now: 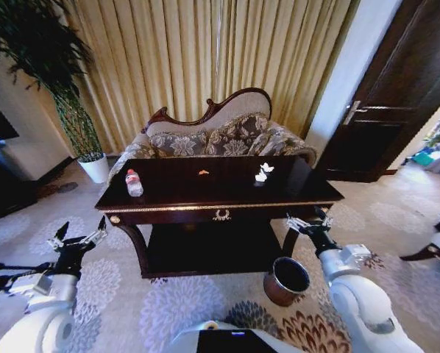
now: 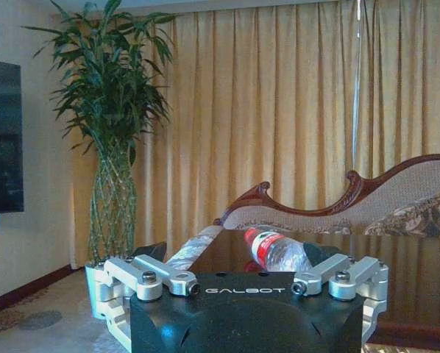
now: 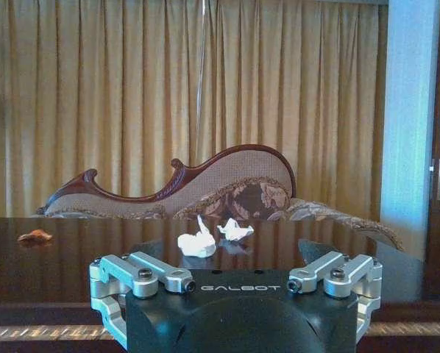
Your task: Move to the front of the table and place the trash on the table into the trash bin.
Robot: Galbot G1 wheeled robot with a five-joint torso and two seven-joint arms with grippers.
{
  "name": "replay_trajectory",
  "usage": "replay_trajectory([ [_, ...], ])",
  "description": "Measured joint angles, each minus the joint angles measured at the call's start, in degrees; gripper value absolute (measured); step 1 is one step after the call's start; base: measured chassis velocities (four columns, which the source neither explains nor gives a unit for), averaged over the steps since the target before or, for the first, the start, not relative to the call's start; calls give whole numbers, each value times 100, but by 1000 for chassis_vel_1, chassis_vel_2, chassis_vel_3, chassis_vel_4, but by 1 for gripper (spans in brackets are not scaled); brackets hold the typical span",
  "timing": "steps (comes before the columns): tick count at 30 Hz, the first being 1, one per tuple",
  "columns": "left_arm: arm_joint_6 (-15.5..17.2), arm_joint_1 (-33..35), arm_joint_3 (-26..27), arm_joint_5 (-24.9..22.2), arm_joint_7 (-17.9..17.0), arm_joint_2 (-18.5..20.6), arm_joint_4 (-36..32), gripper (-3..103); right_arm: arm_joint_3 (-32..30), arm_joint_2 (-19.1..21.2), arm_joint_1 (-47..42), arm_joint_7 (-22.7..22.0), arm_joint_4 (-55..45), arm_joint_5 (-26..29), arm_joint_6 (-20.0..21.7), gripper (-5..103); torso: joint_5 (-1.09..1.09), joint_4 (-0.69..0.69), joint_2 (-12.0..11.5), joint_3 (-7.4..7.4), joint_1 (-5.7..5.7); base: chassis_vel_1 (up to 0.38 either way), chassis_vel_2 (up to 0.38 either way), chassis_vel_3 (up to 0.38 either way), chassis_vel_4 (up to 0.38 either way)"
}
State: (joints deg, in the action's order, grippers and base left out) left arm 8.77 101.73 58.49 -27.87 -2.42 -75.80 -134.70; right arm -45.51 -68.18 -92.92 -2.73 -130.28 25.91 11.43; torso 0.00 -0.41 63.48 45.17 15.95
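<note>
- The left gripper [image 1: 80,237] hovers low before the left front corner of the table [image 1: 168,198], jaws spread wide and holding nothing.
- The right gripper [image 1: 308,219] hovers just in front of the right front corner, jaws likewise wide and empty.
- On the glossy tabletop, two crumpled white paper wads [image 1: 263,173] lie close together toward the right back part; in the right wrist view they sit straight ahead of the jaws [image 3: 198,243].
- A small orange scrap [image 1: 203,172] lies near the middle back of the tabletop, well apart from the wads.
- A plastic water bottle [image 1: 134,183] lies near the left end.
- The trash bin [image 1: 286,281] stands on the carpet by the right front leg, just below the right gripper.
- A patterned sofa [image 1: 220,136] sits behind the table, curtains [image 1: 205,51] beyond.
</note>
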Motion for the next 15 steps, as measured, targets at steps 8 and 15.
replay_trajectory([
  [8, -8, -8, -21, -5, 20, -29, 14, 100, 51, 1, 58, -151, 100, 24, -137, 100, 1, 0, 0, 0, 0, -248, 243, 239, -239],
  [15, -8, -16, -26, -5, 67, -55, -19, 100, 27, 36, 43, -182, 207, 12, -137, 100, 0, 0, -3, 3, 8, -156, 174, 155, -166],
])
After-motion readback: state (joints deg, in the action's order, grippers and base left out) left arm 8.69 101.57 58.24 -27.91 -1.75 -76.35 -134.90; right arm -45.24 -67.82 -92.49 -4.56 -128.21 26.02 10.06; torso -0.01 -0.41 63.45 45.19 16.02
